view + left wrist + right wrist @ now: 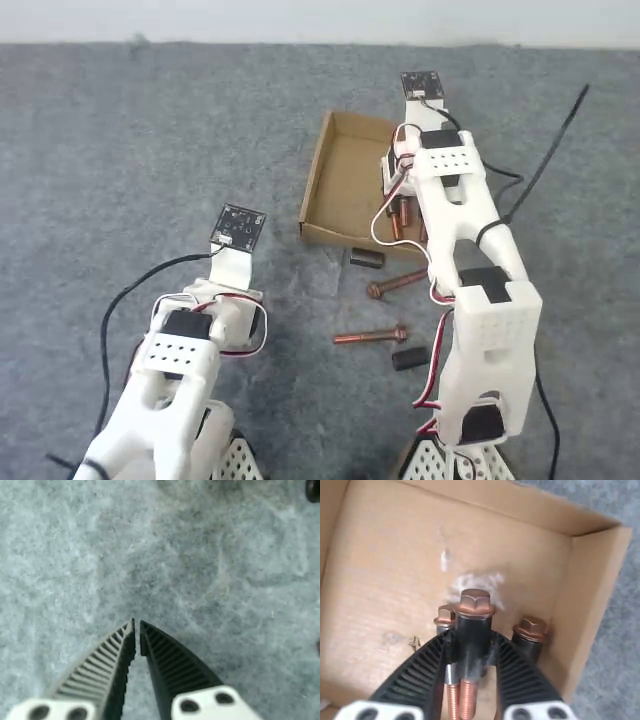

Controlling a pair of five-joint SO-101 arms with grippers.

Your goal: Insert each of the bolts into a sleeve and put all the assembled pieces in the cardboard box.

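Right gripper (472, 640) clamped on sleeved bolt (475, 605) over box (385, 580), two more inside; two bolts (395, 285), two sleeves (367, 258) to go; my left gripper (136, 627) closed, empty.

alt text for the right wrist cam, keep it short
The right gripper is shut on a black sleeve with a copper bolt through it, over the floor of the cardboard box. A second bolt and a third bolt sit close on either side, in the box.
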